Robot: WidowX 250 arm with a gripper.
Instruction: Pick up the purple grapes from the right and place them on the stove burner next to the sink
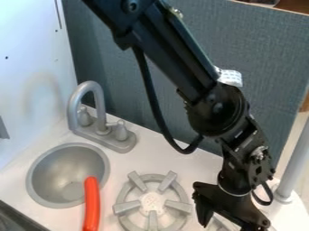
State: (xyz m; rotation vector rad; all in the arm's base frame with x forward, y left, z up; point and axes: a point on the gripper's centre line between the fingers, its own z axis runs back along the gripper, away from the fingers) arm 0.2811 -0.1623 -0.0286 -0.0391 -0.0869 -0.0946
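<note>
Black two-finger claw [229, 222] at lower right, above the white counter [202, 163]; fingers spread apart. Nearby: round grey five-armed burner [151, 203]. Orange-red, rounded, rod-like object [91, 205] left of the burner, its upper end over the bowl of the round grey sink [51, 180]. Curved grey faucet [73, 106] behind the sink.

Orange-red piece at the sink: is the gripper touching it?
No, the gripper is over on the picture's right, with the grey burner between it and the orange-red piece.
</note>
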